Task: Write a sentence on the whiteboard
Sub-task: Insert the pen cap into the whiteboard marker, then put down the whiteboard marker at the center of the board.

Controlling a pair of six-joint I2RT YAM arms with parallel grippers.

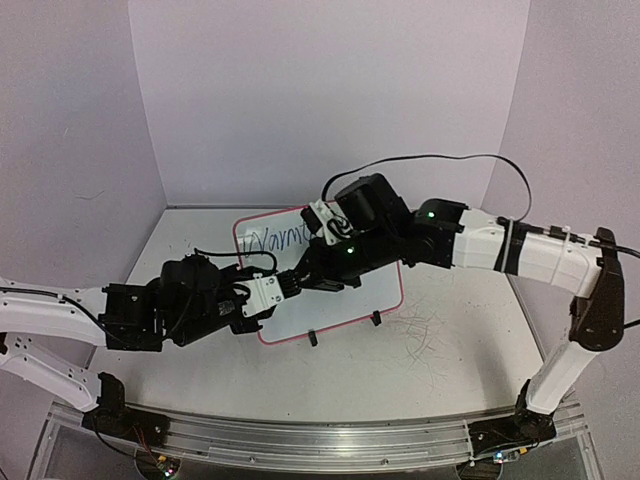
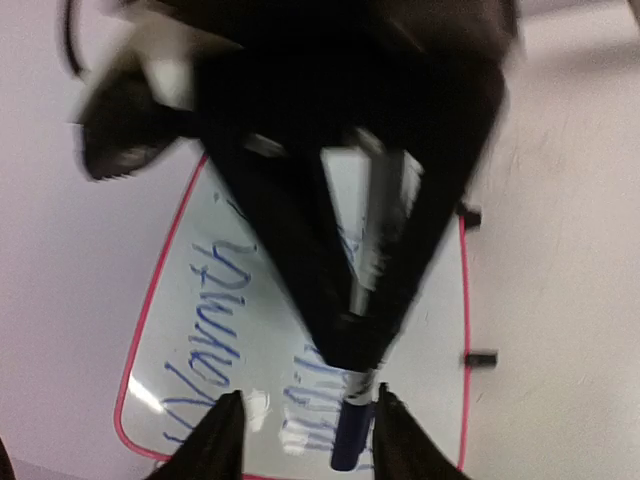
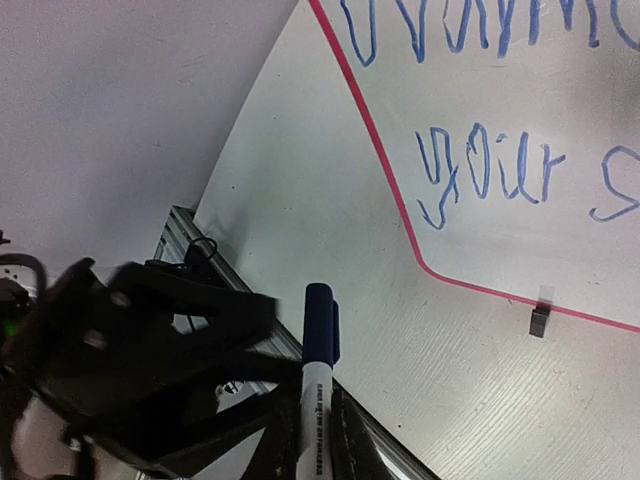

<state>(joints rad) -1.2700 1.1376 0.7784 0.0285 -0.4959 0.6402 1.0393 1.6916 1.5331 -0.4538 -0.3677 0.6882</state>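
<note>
The whiteboard [image 1: 335, 312], pink-framed, lies mid-table. The sentence [image 1: 276, 238] runs across it in blue script, also clear in the left wrist view [image 2: 215, 320] and the right wrist view [image 3: 480, 170]. My right gripper [image 1: 306, 279] is shut on a white marker [image 3: 316, 420] with its dark blue cap [image 3: 320, 320] on. My left gripper [image 1: 290, 285] meets it tip to tip over the board's left part. In the left wrist view, the left gripper [image 2: 308, 440] stands open, its fingers either side of the cap [image 2: 350, 435] without closing on it.
Two black stand feet [image 1: 312, 338] [image 1: 376, 320] sit at the board's near edge. Grey scribbles [image 1: 430, 330] mark the tabletop to the right. An aluminium rail [image 1: 320, 440] runs along the near edge. A black cable [image 1: 430, 158] arcs above the right arm.
</note>
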